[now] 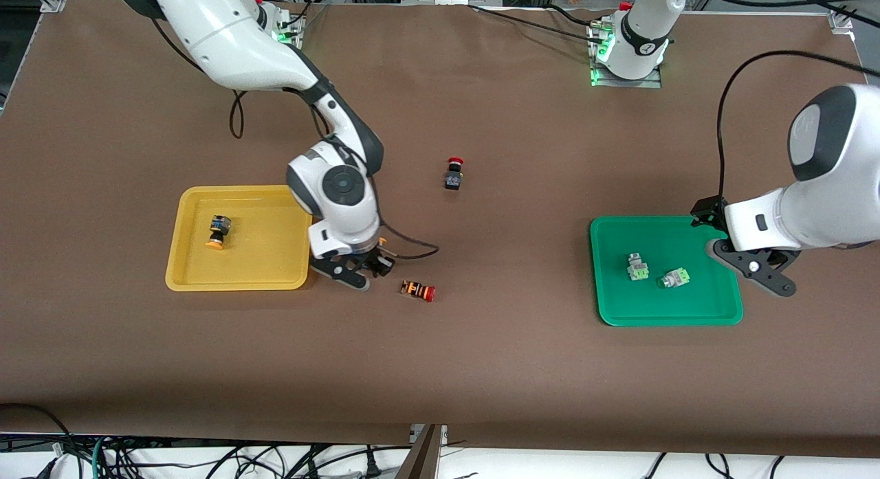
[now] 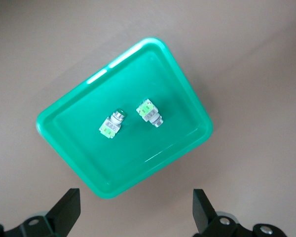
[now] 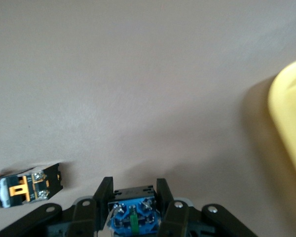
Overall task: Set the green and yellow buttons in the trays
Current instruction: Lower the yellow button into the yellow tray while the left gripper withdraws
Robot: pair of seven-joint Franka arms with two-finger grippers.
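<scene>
Nearest the front camera on the brown desk [image 1: 481, 369] lies a red-capped switch [image 1: 418, 291] on its side, just beside the right end effector [image 1: 357, 269]. That end effector sits low by the yellow tray's [image 1: 275, 281] corner toward the middle of the desk, fingers clamped on a button with a blue body [image 3: 133, 217]; its cap is hidden, so the colour cannot be told from here. At much the same depth, at the left arm's end of the desk, the green tray [image 1: 619, 314] holds both green buttons: one [image 1: 672, 279] lying on its side, and the other [image 1: 637, 266] just beside it, a touch farther from the camera, the two close but apart. The left end effector [image 1: 756, 269] hangs over that tray's edge at the left arm's end, fingers [image 2: 66, 212] spread wide apart and holding nothing. In the yellow tray, one yellow button [image 1: 218, 231] lies on its side, orange cap pointing toward the camera. Farther off, near the middle of the desk, a second red-capped switch [image 1: 454, 173] stands alone, well apart from both trays.
</scene>
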